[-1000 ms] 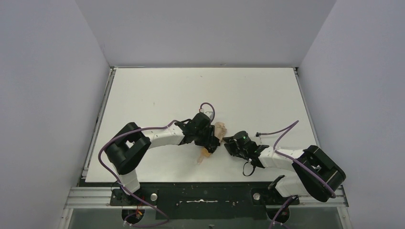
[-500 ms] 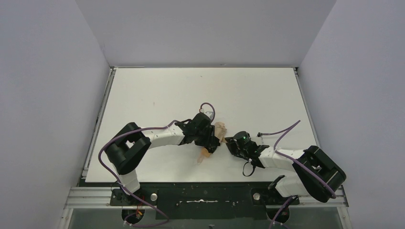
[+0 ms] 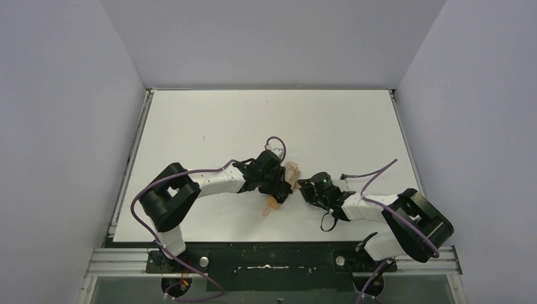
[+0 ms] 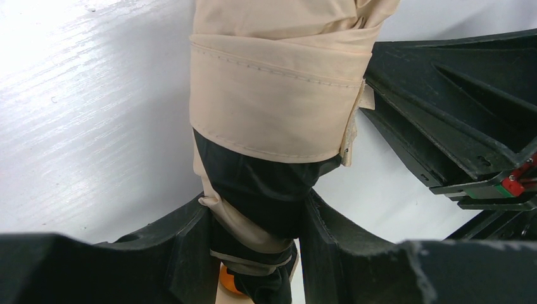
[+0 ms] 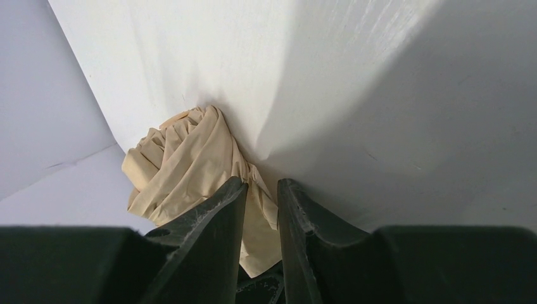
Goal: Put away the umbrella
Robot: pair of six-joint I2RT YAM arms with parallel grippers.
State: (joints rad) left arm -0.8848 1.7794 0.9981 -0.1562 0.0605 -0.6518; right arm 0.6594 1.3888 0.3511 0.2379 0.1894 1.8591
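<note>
The umbrella (image 3: 292,171) is a folded tan bundle lying mid-table between both arms, its small handle (image 3: 271,204) pointing toward the near edge. My left gripper (image 3: 282,187) is shut on it. In the left wrist view the jaws (image 4: 253,215) pinch a black and tan section of the umbrella (image 4: 278,95) just below a wide tan band. My right gripper (image 3: 303,185) meets the bundle from the right. In the right wrist view its fingers (image 5: 261,190) stand close together with a flap of the crumpled tan fabric (image 5: 183,158) between them.
The white table (image 3: 209,120) is bordered by grey walls at the back and on both sides. A purple cable (image 3: 373,172) trails from the right arm over the table. The right gripper's black body (image 4: 456,114) fills the right side of the left wrist view.
My right gripper has edged left against the umbrella and its jaws have narrowed on the fabric. The left gripper has held its grip in place.
</note>
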